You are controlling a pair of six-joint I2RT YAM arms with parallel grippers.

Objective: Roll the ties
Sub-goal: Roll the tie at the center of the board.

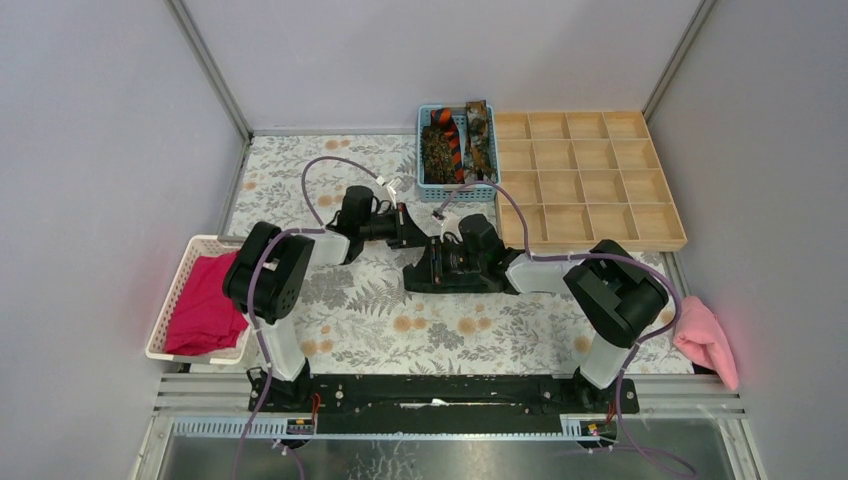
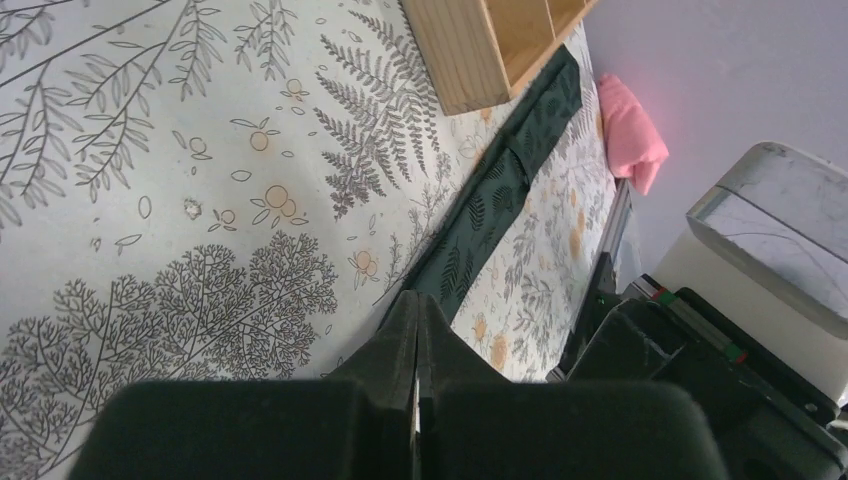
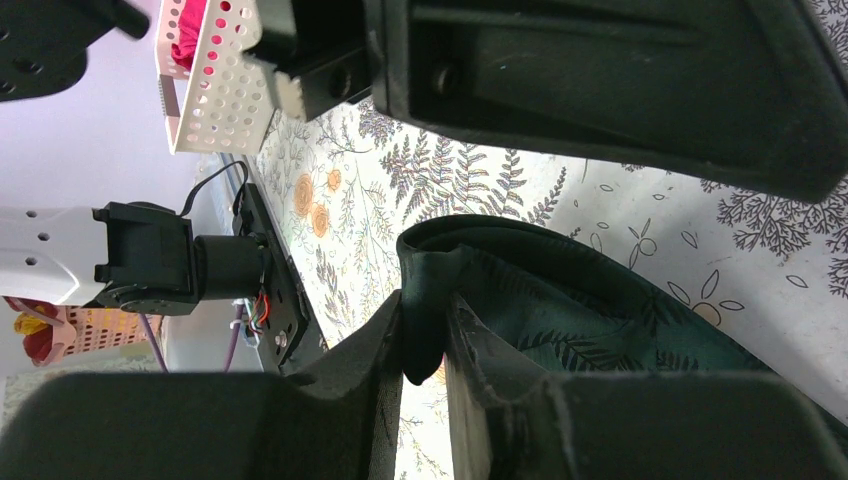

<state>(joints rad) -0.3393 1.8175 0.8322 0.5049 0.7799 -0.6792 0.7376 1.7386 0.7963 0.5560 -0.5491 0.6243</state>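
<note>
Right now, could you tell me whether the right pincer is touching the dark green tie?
Touching. The right wrist view shows the folded end of the dark green tie clamped in the right pincer.

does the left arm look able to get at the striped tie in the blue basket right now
Probably yes: the striped tie lies uncovered in the blue basket just beyond the left pincer, nothing visibly blocking. The pincer is shut, so it must open first.

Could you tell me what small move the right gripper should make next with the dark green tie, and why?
Probably rotate the right gripper to wind the pinched end over itself. It holds a folded end of the dark green tie, which is barely curled, while the rest lies flat and unrolled.
</note>
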